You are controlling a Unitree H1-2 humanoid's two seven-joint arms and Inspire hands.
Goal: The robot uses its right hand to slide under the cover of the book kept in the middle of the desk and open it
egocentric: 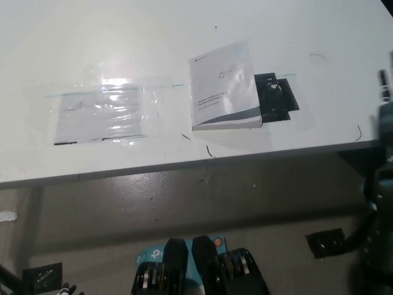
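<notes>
Right hand (384, 123) blurred at desk (123, 37) edge (book (224, 86) shut).

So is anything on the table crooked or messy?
A little. The closed white paperback book lies slightly turned against the white desk edge, its right side beside a flat black patch. A shiny clear plastic sheet lies flat to its left. Thin dark scribble marks scar the desk. Nothing is spilled.
</notes>
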